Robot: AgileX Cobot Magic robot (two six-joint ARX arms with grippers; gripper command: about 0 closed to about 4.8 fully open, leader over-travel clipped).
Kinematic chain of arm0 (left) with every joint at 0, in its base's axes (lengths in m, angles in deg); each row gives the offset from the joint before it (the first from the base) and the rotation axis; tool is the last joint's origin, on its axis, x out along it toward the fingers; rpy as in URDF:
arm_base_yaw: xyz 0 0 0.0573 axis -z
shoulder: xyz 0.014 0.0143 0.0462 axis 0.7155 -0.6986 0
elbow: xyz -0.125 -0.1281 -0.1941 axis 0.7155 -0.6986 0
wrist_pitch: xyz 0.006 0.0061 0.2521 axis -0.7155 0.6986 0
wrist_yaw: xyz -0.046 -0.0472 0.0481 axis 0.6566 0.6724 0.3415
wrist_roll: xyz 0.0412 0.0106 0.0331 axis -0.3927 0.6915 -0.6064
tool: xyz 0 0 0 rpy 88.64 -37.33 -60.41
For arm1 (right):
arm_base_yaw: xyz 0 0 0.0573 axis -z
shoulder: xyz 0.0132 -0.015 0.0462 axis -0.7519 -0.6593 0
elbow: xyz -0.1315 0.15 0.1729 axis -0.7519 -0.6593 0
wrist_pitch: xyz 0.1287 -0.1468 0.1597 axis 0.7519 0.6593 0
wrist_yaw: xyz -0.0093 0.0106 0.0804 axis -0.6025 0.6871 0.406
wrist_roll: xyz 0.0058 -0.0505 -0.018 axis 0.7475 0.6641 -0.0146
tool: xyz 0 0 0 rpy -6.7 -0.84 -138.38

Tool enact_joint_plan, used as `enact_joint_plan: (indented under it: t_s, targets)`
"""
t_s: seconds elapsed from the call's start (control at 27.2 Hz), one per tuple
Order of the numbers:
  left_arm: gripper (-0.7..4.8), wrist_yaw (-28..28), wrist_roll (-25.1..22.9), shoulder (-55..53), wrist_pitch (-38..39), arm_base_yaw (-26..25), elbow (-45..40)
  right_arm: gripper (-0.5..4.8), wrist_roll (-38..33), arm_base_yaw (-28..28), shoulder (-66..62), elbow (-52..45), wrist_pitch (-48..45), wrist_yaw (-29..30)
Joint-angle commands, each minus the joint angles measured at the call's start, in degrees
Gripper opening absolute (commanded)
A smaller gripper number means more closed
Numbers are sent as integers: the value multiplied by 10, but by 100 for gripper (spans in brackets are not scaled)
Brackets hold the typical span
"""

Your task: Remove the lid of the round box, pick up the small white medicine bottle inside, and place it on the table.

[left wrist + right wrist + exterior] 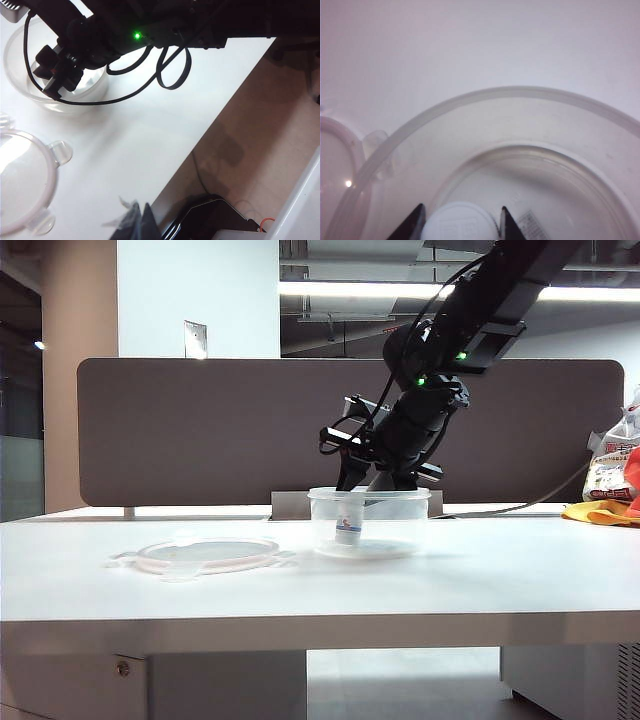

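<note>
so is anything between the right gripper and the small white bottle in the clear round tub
Nothing visible. The translucent round lid lies off on the white table, and the right gripper is down inside the clear round plastic tub, one finger on each side of the small white medicine bottle's cap.

Grey divider (200, 430), ceiling strip light (360, 288)
</note>
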Motion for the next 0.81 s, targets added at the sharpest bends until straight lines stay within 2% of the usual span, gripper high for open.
enact_joint_plan:
  t_s: [0.04,0.48,0.66,0.81]
  targets:
    - [-1,1,-1,4,-6,0,3,165,-2,-1,7,2,-1,0]
    - [-1,1,-1,4,-15,0,3,165,45,13,65,2,5,-22]
    - [-1,1,0,4,-25,0,3,166,84,29,89,2,50,-69]
    - [-1,1,0,4,-34,0,3,166,84,60,101,2,93,-69]
